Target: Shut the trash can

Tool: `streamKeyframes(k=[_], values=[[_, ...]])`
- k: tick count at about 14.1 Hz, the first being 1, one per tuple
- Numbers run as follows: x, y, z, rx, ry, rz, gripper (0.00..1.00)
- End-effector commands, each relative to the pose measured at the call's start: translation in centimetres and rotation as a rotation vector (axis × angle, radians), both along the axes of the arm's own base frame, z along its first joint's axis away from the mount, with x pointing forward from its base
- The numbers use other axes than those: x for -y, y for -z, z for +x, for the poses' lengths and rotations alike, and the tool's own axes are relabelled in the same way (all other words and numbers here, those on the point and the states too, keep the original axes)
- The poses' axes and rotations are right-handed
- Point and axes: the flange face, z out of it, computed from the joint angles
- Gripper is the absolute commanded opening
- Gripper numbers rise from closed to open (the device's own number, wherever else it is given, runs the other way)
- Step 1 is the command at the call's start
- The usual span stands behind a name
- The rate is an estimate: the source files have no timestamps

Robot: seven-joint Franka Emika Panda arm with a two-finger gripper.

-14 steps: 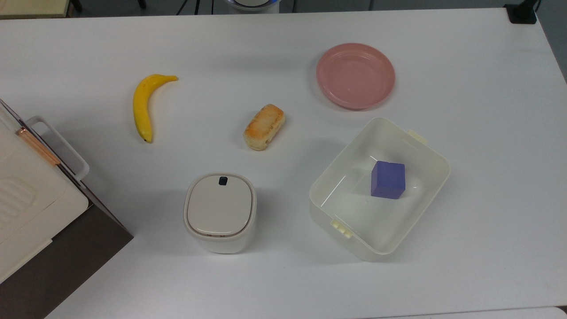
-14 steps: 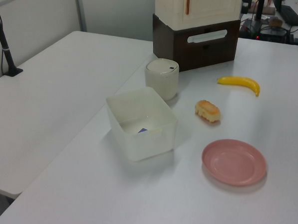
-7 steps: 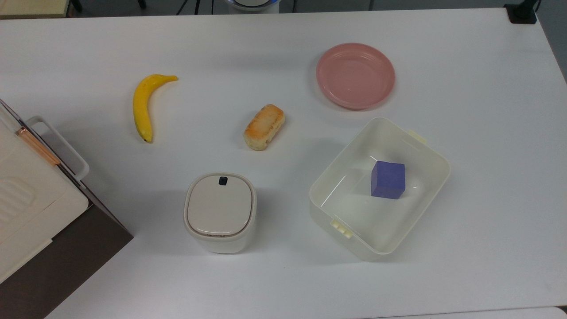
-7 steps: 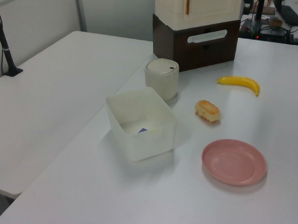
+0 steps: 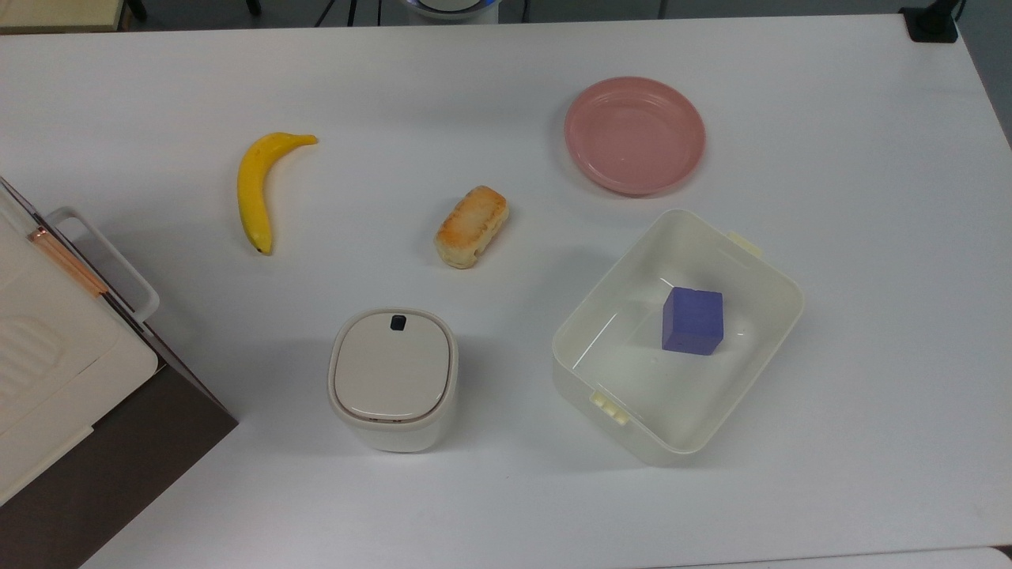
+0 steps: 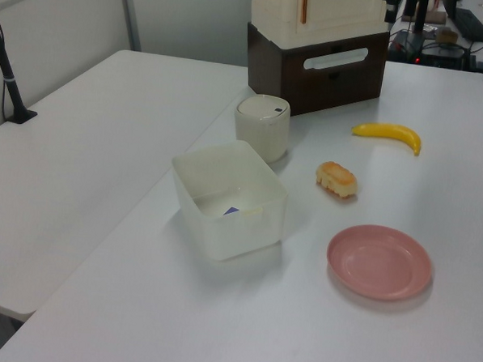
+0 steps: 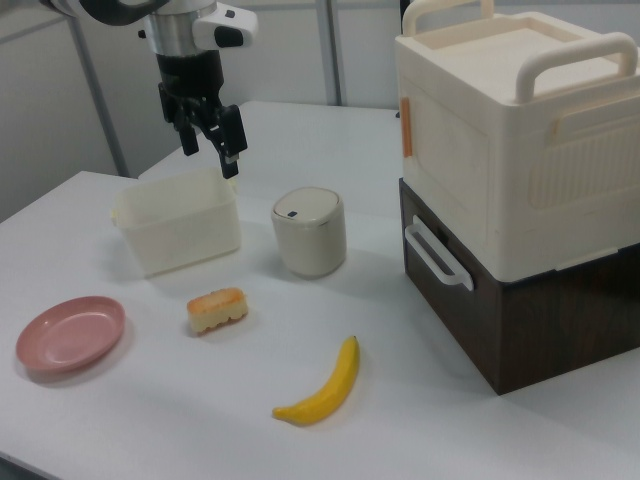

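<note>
Scene unchanged | trash can (image 5: 393, 378) lid stays down | hand (image 7: 211, 133) spread

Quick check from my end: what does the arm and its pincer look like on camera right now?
In the right view, the arm has white rounded shells with dark joints and a silver-grey wrist band. Its pincer is black, with two slim dark fingers hanging from a blocky black body.

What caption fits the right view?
Gripper raised high; trash can lid down.
</note>
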Motion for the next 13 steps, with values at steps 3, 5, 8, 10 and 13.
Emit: streamKeyframes(k=[3,5,8,10,13], values=[[-0.5,-0.2,0.8,0.075,0.090,-0.020,1.00],[-0.5,0.0,0.9,0.073,0.079,-0.022,1.00],[-0.5,0.1,1.0,0.071,0.056,-0.024,1.00],[-0.5,-0.1,0.9,0.075,0.039,-0.026,1.00],[-0.8,0.4,1.3,0.069,0.024,-0.024,1.00]])
